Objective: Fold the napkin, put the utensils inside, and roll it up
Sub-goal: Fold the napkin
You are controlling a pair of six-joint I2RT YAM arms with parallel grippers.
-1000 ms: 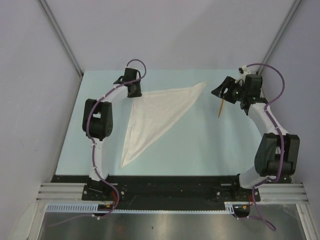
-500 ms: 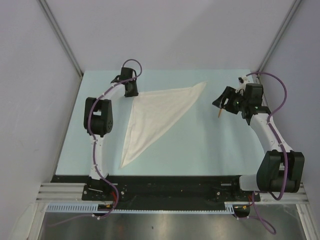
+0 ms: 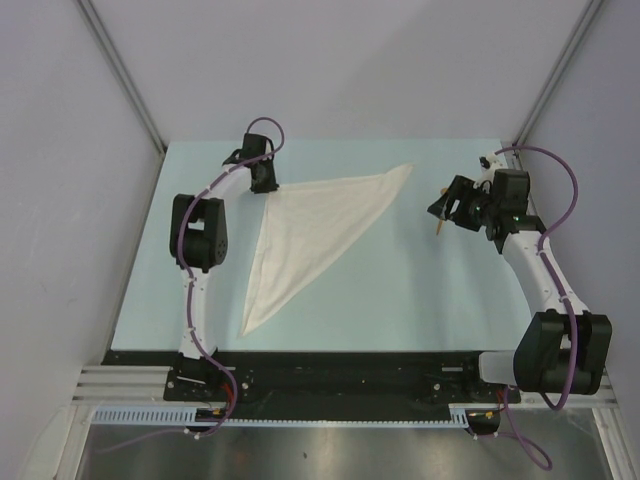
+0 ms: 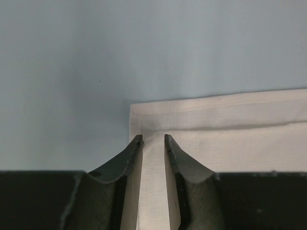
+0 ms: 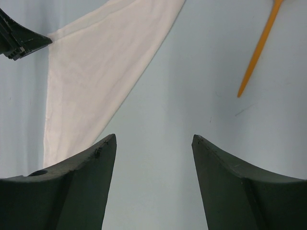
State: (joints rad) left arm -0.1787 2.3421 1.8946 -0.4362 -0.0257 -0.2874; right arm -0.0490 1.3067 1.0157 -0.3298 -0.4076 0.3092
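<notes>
The napkin lies folded into a cream-white triangle on the pale blue table, with its long point toward the near left. My left gripper is at the napkin's far left corner. In the left wrist view it is partly open at a raised ridge of the napkin. The orange-brown spoon lies right of the napkin, mostly hidden under my right gripper. In the right wrist view that gripper is open and empty above bare table. The spoon's handle is at the upper right and the napkin at the upper left.
The pale blue table is enclosed by grey walls at the back and both sides. A black rail runs along its near edge by the arm bases.
My right gripper has moved a little nearer and now covers most of the spoon. My left gripper has shifted only slightly at the napkin's corner.
</notes>
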